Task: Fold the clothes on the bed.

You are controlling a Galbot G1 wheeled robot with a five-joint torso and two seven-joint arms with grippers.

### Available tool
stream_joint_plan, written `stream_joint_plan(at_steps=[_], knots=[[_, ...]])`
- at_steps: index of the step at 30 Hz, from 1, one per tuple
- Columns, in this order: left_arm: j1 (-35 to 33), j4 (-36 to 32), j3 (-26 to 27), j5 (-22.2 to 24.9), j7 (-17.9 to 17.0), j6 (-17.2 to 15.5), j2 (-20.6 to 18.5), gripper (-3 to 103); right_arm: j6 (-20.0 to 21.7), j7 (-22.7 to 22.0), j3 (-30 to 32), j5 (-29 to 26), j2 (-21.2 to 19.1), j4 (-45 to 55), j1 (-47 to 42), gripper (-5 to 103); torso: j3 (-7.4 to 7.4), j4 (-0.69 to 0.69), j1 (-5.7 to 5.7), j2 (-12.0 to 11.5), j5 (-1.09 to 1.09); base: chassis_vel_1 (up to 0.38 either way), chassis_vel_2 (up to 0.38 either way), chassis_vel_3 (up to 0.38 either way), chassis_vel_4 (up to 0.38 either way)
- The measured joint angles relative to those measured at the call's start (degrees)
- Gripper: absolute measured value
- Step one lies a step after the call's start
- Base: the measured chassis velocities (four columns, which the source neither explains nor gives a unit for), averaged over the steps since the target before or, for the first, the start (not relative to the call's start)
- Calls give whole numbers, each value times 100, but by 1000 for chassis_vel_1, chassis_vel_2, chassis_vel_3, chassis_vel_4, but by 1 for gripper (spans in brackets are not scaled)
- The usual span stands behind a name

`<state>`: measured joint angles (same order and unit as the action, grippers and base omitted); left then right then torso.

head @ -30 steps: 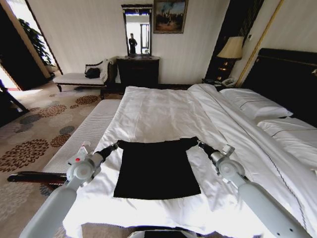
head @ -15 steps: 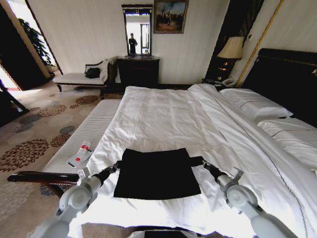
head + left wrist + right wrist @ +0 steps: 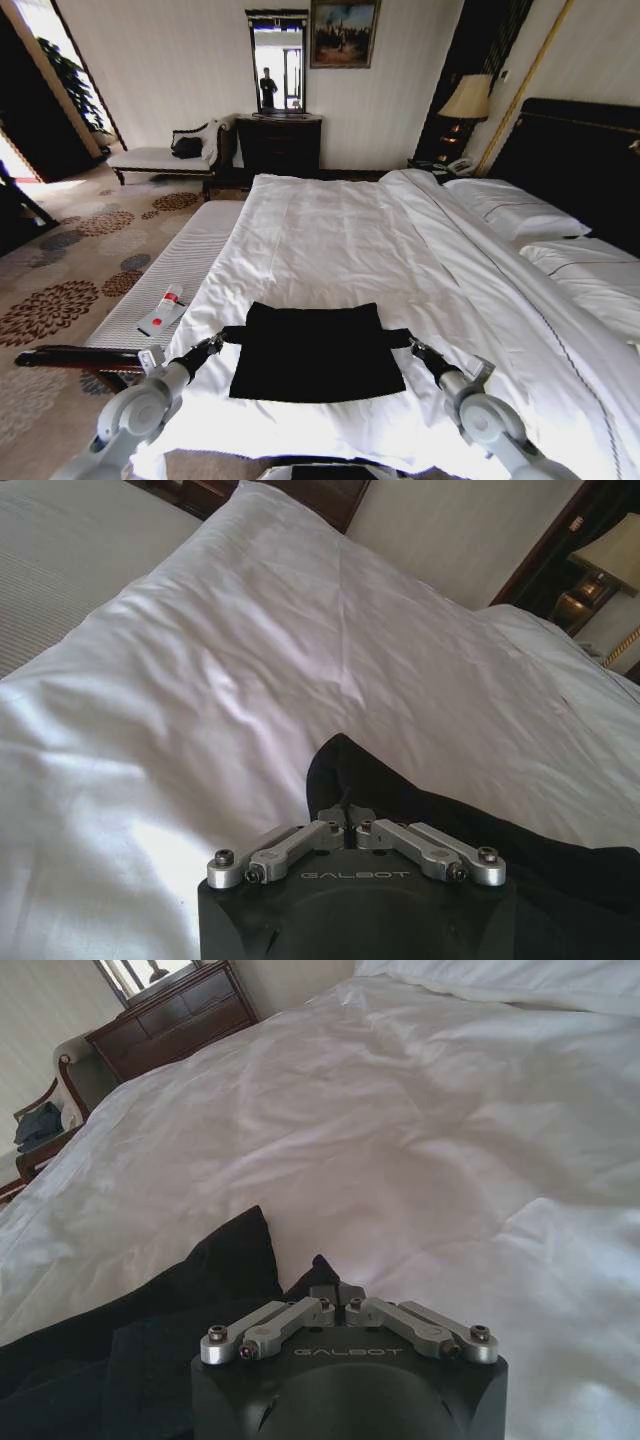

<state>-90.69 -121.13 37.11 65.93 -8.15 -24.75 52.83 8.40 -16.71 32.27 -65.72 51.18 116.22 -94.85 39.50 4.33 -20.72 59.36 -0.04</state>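
On the bed point(image 3: 330, 230), near its front edge, the T-shirt point(image 3: 315, 355) lies as a black rectangle on the white sheet. The left gripper point(image 3: 222, 339) is at the end of the shirt's left sleeve, and its fingers are pressed together on the cloth there; in the left wrist view the closed tips point(image 3: 347, 815) bite a black fold. The right gripper point(image 3: 408, 342) is at the end of the right sleeve and pinches the cloth in the same way point(image 3: 335, 1293). Between both grippers the top edge of the shirt is pulled quite straight. A white bench point(image 3: 175, 270) stands beside the bed on the left, and a small red-and-white item point(image 3: 163, 313) lies on it.
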Motion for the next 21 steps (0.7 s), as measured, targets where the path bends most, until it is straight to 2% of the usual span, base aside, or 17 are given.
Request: stream_joint_plan(at_steps=[9, 17, 18, 19, 21], knots=[[-53, -22, -172, -121, -163, -352, -292, 0, -35, -13, -94, 241, 74, -67, -153, 0, 0, 0, 0, 0, 1, 0, 0, 0, 0], [-110, -45, -303, -191, -224, -456, -229, 0, -36, -69, -141, 405, 79, -167, -147, 0, 0, -1, 0, 0, 1, 0, 0, 0, 0], [-131, -57, -307, -224, -226, -458, -207, 0, -30, -102, -148, 434, 81, -166, -155, -3, 0, -1, 0, 0, 1, 0, 0, 0, 0], [-168, -84, -307, -298, -234, -458, -172, 0, -9, -182, -149, 449, 88, -141, -178, 2, 0, 0, 0, 0, 1, 0, 0, 0, 0], [-192, -105, -299, -349, -233, -458, -152, 0, 3, -217, -149, 449, 91, -117, -192, 2, 0, 1, 0, 0, 0, 0, 0, 0, 0]])
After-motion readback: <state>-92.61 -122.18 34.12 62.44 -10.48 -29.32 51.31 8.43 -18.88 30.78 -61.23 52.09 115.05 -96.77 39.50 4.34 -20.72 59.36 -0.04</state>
